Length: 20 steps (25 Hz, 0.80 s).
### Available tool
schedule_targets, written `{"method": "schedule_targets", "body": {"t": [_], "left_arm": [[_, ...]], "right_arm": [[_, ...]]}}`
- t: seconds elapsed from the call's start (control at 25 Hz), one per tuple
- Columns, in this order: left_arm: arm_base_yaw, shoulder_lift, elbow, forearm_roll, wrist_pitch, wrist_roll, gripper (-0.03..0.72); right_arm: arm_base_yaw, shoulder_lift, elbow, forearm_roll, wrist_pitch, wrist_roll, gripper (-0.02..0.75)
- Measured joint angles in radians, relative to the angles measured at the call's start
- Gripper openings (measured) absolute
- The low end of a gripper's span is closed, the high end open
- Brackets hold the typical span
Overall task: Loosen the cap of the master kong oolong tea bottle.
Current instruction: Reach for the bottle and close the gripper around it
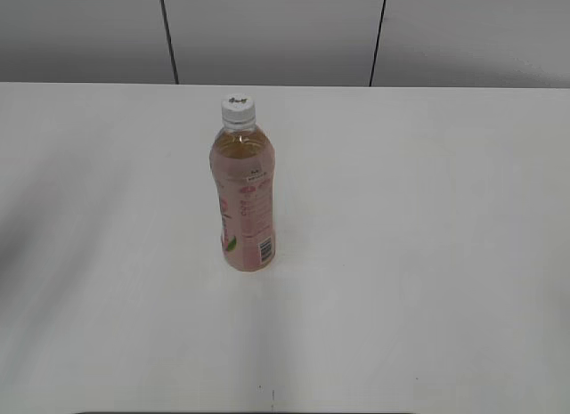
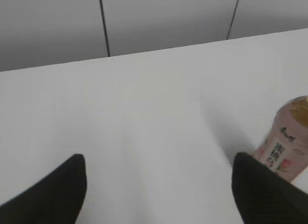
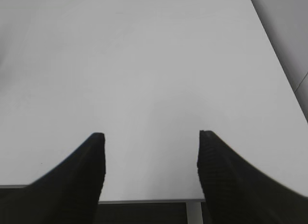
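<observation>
White table (image 1: 427,254) carries the upright master kong oolong tea bottle (image 1: 243,200), cap (image 1: 238,108) on; beside it, left gripper (image 2: 159,178) and right gripper (image 3: 150,159) spread wide, empty.

A bare test room, likely a lab: a plain white table (image 1: 427,254) stands against grey wall panels (image 1: 267,31) with dark seams.

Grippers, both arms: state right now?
Left gripper: open, holding nothing; the bottle sits beside its right finger.
Right gripper: open, empty, over bare table.
</observation>
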<state>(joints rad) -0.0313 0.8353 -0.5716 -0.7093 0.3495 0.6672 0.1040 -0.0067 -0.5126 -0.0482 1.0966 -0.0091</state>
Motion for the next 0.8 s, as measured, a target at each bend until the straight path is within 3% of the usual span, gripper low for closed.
{"method": "schedule_targets", "body": {"t": [0.16,0.28,0.36,0.48,0.8], "left_arm": [[-0.072,-0.001,0.033,0.311,-0.116,-0.355,0.557],[-0.193,-0.001,0.098,0.602,-0.275,-0.681,0.557],[-0.275,0.005,0.156,0.775,-0.401,-0.811,0.557],[-0.346,0.042,0.235,0.882,-0.586,-0.875,0.557],[-0.352,0.284,0.334,0.953,-1.008,-0.895,0.605]], "right_arm": [[0.0,0.0,0.0,0.0,0.0,0.0,0.458],[0.0,0.0,0.0,0.0,0.0,0.0,0.458],[0.0,0.0,0.0,0.0,0.0,0.0,0.458],[0.0,0.0,0.0,0.0,0.0,0.0,0.458],[0.0,0.0,0.0,0.0,0.0,0.0,0.458]]}}
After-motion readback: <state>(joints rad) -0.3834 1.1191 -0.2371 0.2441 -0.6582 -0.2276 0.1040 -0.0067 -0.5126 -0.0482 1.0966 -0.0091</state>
